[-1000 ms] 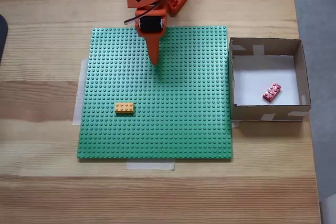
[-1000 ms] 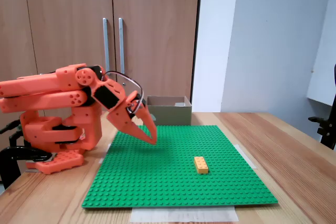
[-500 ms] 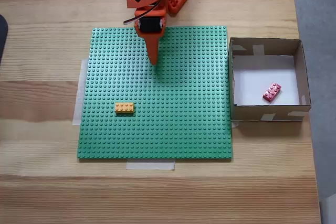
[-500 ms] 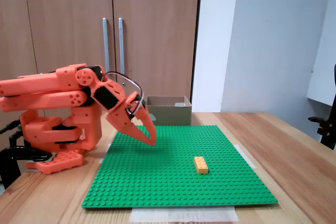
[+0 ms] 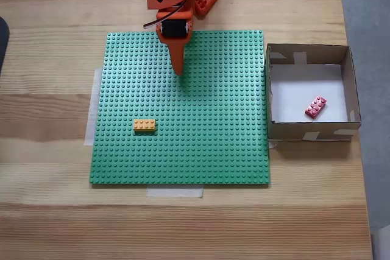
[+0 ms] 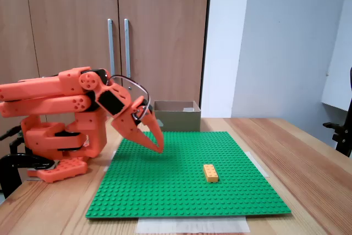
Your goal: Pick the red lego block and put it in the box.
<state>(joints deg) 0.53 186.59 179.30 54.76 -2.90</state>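
The red lego block (image 5: 315, 106) lies on the white floor of the box (image 5: 308, 130), so placement appears complete. The tool (image 5: 178, 72) is empty, its jaws nearly closed, poised just above the green baseplate (image 5: 207, 144). To finish, park the arm clear of the orange-yellow brick (image 5: 144, 125) on the baseplate (image 5: 49, 211).
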